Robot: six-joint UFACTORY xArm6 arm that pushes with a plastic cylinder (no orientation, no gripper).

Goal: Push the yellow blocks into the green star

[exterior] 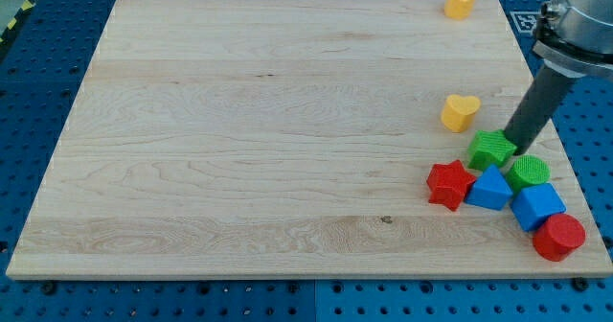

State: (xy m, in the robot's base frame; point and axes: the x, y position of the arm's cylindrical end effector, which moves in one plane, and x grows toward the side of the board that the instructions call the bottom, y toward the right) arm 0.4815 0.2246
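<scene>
Green star (491,149) touches my tip (515,147); yellow heart (460,112) just beside

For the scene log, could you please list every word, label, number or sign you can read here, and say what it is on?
No readable text anywhere.
A black-and-white patterned marker lies at the view's top right beside the wooden board: a pattern, no legible characters.
The blocks, such as the green star by my tip, carry no markings.
</scene>
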